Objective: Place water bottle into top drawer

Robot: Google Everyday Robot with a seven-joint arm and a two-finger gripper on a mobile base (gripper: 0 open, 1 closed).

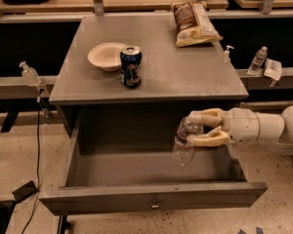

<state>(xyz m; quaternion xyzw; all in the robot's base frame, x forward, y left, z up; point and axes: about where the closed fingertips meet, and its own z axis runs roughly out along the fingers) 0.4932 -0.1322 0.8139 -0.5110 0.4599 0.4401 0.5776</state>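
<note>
A pale paper bowl (pixel 106 56) sits near the left edge of the grey desk (pixel 185 77), with a blue soda can (pixel 131 66) just beside it toward the front edge and a bag of chips (pixel 194 24) at the back right corner. Below the front edge the top drawer (pixel 151 199) stands open, and the clear water bottle (pixel 184 147) hangs slightly tilted, cap up, inside its right end. The gripper (pixel 191 128) reaches in from the right beneath the desk's front right corner, its two tan fingers (pixel 207 139) clamped on the bottle's upper part.
</note>
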